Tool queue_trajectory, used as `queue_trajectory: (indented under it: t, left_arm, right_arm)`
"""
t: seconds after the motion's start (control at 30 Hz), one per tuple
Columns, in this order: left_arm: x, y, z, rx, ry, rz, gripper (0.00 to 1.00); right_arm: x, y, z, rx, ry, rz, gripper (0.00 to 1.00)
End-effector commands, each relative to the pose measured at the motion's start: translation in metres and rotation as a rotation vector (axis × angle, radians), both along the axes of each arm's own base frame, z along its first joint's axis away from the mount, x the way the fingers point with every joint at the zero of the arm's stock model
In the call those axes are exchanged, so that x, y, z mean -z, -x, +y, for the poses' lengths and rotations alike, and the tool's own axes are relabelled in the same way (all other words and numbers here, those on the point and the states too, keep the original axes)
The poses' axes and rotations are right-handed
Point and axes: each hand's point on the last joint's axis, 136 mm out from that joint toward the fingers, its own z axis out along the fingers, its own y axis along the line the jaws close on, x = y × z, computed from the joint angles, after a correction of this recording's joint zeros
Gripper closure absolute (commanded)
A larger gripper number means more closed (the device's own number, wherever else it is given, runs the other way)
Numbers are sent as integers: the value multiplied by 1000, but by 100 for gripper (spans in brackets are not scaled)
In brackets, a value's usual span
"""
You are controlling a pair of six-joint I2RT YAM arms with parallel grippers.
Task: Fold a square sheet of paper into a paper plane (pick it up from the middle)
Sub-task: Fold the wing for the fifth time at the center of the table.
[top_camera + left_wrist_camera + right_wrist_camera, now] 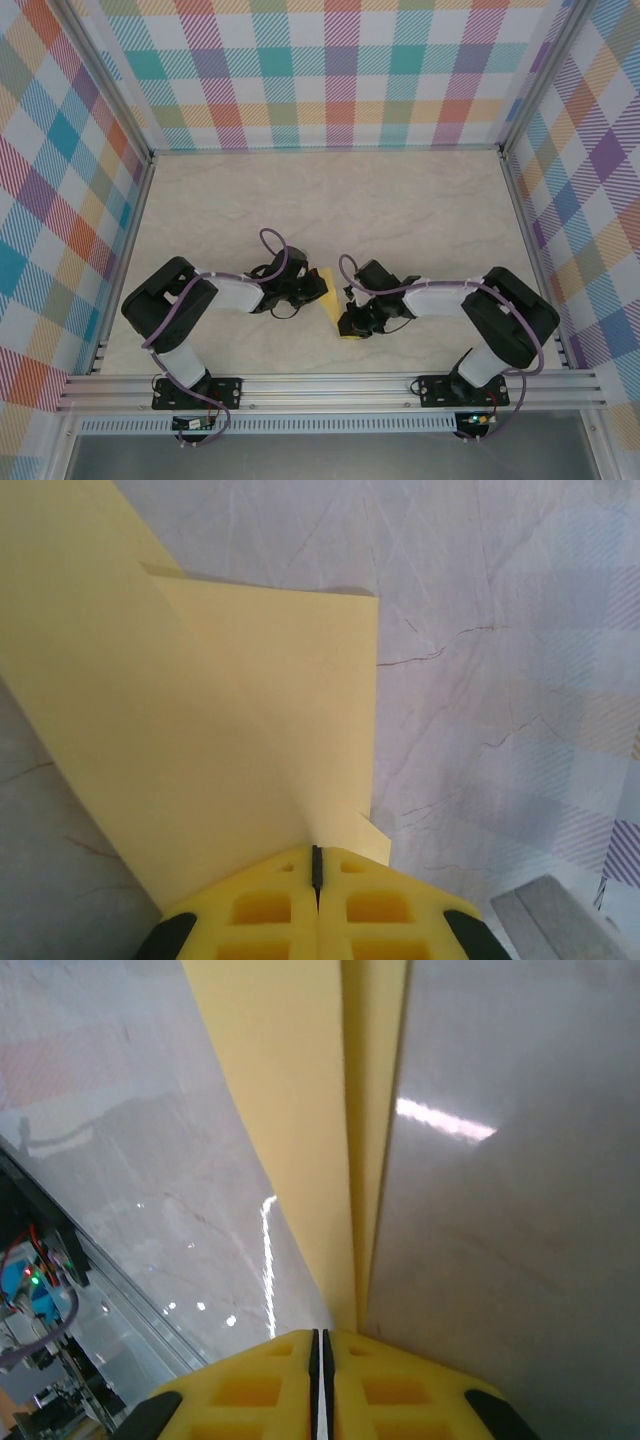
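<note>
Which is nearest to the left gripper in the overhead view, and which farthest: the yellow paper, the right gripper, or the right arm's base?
1. The paper: pinched in the left gripper, at its right side.
2. The right gripper: just across the paper, to the right.
3. The right arm's base: far off at the table's near right edge.
</note>
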Motion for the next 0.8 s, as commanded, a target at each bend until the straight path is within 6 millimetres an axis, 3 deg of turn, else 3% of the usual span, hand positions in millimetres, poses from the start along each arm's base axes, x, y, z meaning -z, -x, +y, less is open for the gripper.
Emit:
queue_trajectory:
  t: [0.0, 0.13, 0.27, 0.4, 0.57, 0.77]
  left_arm:
    - [41, 17, 33, -56, -172, 88, 100]
    - [39, 17, 31, -49, -163, 85, 100]
    - [33, 17, 26, -27, -139, 75, 100]
    - [23, 17, 19, 3, -104, 58, 100]
    - [7, 14, 14, 18, -81, 35, 100]
    - [-6, 10, 13, 18, -86, 11, 100]
  right_arm:
    - [6, 28, -20, -62, 50, 65, 87]
    - [-5, 23, -22, -37, 42, 16, 87]
    - [-31, -8, -19, 47, 60, -125, 85]
    - [-40, -37, -15, 134, 72, -199, 80]
    - [-51, -56, 13, 143, -18, -198, 81]
    - [-46, -65, 31, 143, -73, -172, 81]
